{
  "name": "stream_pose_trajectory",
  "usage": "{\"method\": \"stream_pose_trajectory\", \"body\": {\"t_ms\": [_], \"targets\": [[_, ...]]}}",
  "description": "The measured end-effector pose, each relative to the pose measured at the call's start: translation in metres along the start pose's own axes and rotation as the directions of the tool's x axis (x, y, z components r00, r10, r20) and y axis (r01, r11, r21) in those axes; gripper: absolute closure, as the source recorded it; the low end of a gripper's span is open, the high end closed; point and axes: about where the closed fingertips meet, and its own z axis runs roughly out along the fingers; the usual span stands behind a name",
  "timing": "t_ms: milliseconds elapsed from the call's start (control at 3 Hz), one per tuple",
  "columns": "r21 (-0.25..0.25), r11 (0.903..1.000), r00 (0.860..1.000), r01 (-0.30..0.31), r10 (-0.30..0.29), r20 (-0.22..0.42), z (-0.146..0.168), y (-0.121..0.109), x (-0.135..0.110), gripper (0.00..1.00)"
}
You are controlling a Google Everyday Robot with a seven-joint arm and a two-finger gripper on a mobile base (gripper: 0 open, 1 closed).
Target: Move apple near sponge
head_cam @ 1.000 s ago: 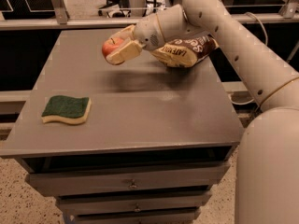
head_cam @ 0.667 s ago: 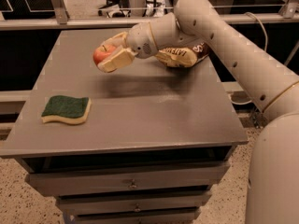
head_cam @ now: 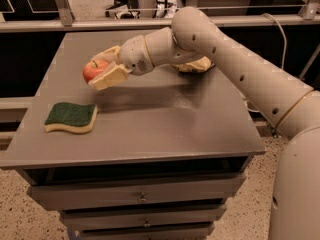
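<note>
The red-orange apple (head_cam: 94,70) sits between the fingers of my gripper (head_cam: 101,68), held above the grey table top (head_cam: 165,119) at its left side. The gripper is shut on the apple, one pale finger (head_cam: 110,77) in front of it and the other behind. The sponge (head_cam: 71,117), dark green on top with a pale yellow layer, lies flat near the table's front left corner, below and a little left of the apple. The apple is still in the air, apart from the sponge.
My white arm (head_cam: 235,59) stretches from the right across the back of the table. A chip bag (head_cam: 196,64) lies at the back, mostly hidden behind the arm. The table has drawers (head_cam: 142,198) in front. A rail and dark shelving stand behind.
The gripper has carried the apple leftward and toward the front of the table, closer to the sponge. The sponge has not moved.
</note>
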Motion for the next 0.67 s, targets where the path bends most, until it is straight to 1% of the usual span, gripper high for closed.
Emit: {"method": "stream_pose_trajectory", "body": {"t_ms": [333,667], "targets": [[-0.040,0.9992,1.000,-0.002,0.002,0.009,0.018,0.011,0.002,1.00],[-0.059,0.9982,1.000,-0.004,0.005,0.017,0.030,0.016,0.008,1.00]]}}
